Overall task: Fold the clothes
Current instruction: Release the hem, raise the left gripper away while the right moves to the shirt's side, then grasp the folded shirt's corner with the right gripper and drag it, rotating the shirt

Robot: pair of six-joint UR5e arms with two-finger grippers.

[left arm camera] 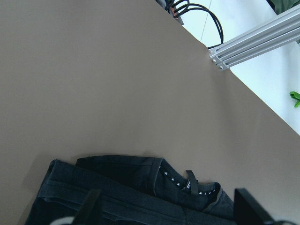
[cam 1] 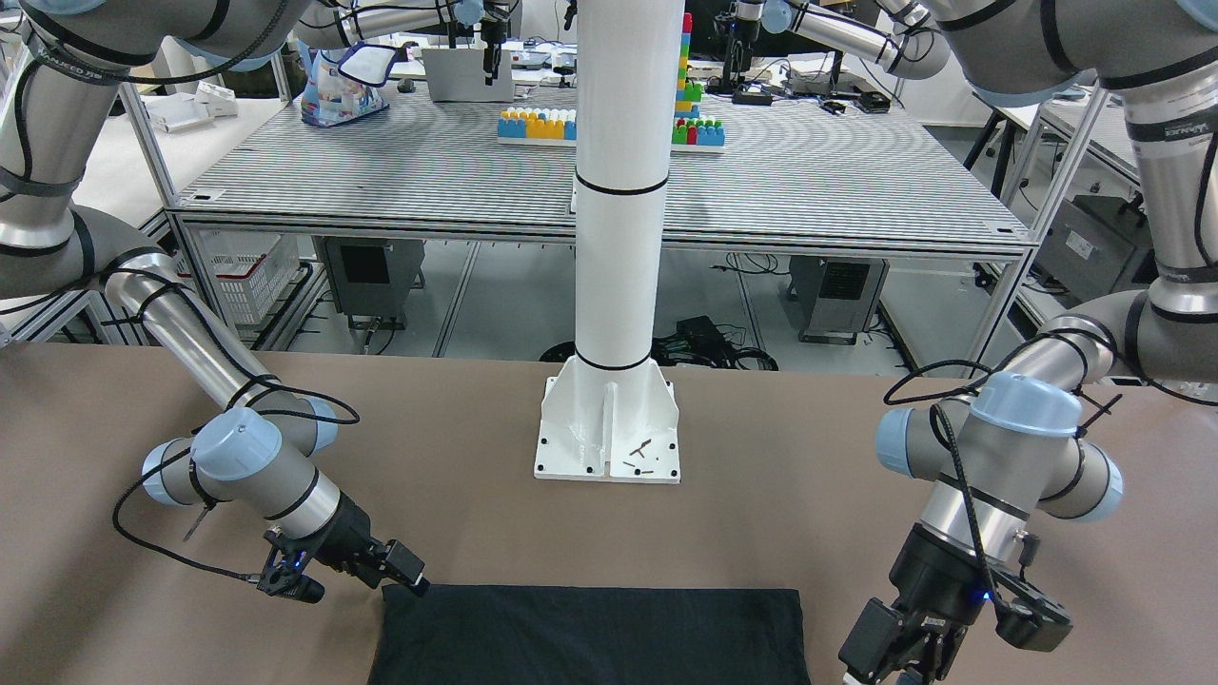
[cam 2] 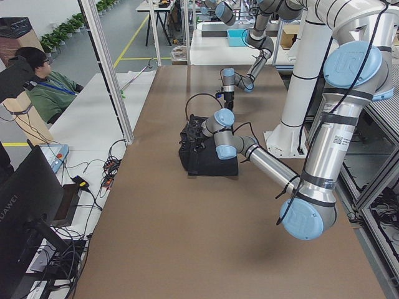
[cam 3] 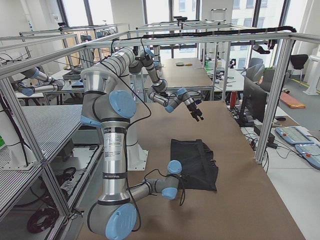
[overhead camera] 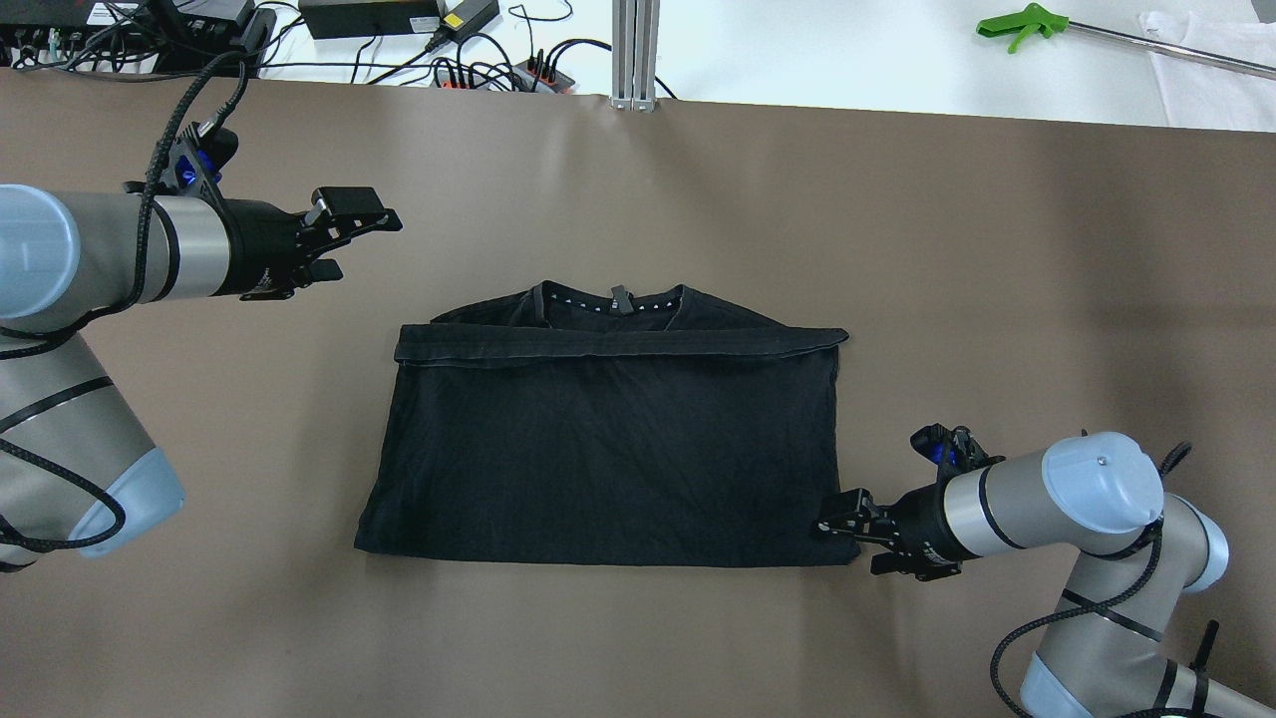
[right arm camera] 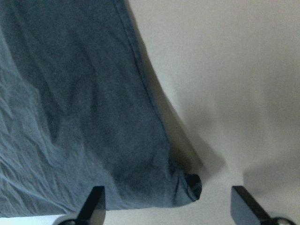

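Observation:
The black garment point(overhead camera: 608, 449) lies flat on the brown table point(overhead camera: 997, 249), folded into a rectangle with its collar point(overhead camera: 613, 299) at the far edge. It also shows in the front-facing view point(cam 1: 590, 633). My right gripper point(overhead camera: 835, 526) is open and low at the garment's near right corner. In the right wrist view, that corner point(right arm camera: 187, 183) lies between the spread fingertips point(right arm camera: 96, 201). My left gripper point(overhead camera: 357, 241) is open and empty, above bare table beyond the garment's far left corner. The left wrist view shows the collar point(left arm camera: 187, 180) below it.
The white pillar's base point(cam 1: 609, 428) is bolted to the table on the robot's side of the garment. An aluminium post point(overhead camera: 635, 50), cables point(overhead camera: 449, 60) and a green grabber tool point(overhead camera: 1027, 20) lie past the table's far edge. A person point(cam 2: 43, 87) sits there.

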